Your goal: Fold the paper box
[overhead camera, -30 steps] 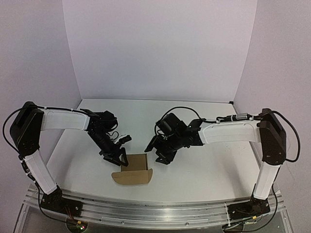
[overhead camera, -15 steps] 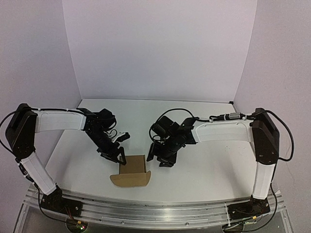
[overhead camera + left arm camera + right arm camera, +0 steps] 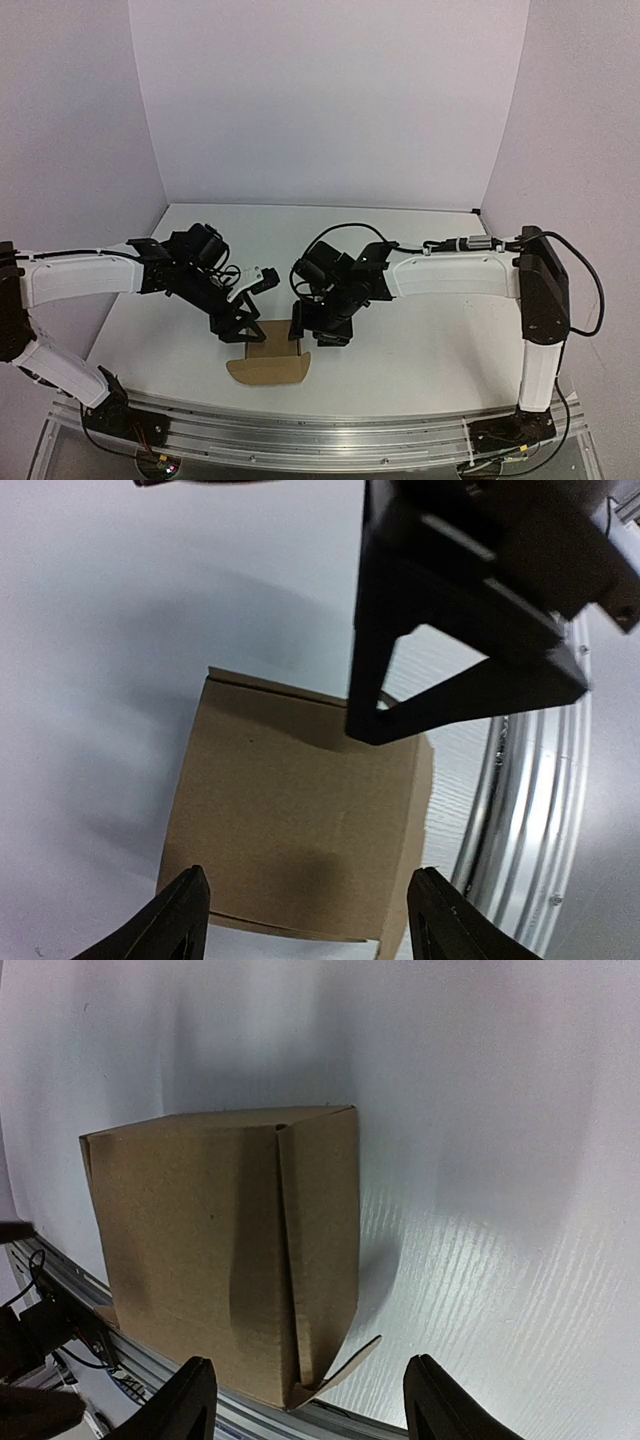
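- The paper box (image 3: 272,345) is seen as a small squarish brown cardboard shape standing on the white table (image 3: 430,345), near its front edge and just behind the metal rail (image 3: 330,425).
- A rounded flap (image 3: 268,370) is left standing steeply on edge at the front of the box, facing the rail, so the fold is judged unfinished.
- The left gripper (image 3: 310,920) is held over the box with its jaws spread wide. Nothing is clamped, and the box panel is seen between and beyond the fingertips.
- The right gripper (image 3: 310,1405) is likewise spread, with nothing between its jaws. It is placed at the box's right side, and whether a fingertip touches the cardboard cannot be told.
- In the right wrist view an overlapping side seam (image 3: 285,1250) and a loose tab (image 3: 350,1355) at the box's lower corner are shown not fully tucked.
- A collision between the two grippers is risked, since they are crowded over one small box.
- The light box could be pushed forward onto the rail if it is pressed from behind without being braced.
- The loose seam could be sprung open, or a panel dented, if the box is pressed unevenly.
- The front flap could be creased off its fold line if it is folded from one corner only.
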Available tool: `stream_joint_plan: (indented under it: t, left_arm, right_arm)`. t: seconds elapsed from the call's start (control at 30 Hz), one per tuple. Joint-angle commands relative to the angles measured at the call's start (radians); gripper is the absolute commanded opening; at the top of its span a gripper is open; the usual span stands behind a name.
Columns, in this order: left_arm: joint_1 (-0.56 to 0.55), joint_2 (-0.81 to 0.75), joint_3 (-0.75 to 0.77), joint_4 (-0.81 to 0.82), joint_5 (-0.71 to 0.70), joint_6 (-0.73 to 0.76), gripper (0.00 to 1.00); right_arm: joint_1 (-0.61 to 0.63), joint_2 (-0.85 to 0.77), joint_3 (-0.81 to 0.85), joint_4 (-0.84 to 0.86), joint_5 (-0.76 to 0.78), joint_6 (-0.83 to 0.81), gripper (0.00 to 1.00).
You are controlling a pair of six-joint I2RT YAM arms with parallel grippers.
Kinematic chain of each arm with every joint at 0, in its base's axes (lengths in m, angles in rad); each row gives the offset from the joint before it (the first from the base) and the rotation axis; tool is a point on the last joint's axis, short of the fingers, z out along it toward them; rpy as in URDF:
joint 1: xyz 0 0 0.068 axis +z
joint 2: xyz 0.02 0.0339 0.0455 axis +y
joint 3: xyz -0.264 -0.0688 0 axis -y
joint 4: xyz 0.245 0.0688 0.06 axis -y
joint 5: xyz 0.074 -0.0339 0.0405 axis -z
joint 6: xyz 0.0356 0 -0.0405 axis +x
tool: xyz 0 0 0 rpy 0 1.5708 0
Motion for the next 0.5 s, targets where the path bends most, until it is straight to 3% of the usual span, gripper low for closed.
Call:
stream_joint_plan:
  t: [0.0, 0.2, 0.47]
  left_arm:
    - [-0.015, 0.063, -0.034, 0.164, -0.186, 0.102, 0.69]
    - [-0.092, 0.055, -0.170, 0.327, -0.330, 0.179, 0.67]
    - [-0.106, -0.018, -0.194, 0.295, -0.380, 0.257, 0.72]
  right_arm:
    - [-0.001, 0.030, 0.019, -0.011, -0.001, -0.021, 0.66]
    - [-0.001, 0.062, -0.065, 0.041, -0.032, 0.004, 0.65]
    - [-0.015, 0.026, -0.094, 0.040, -0.035, -0.023, 0.65]
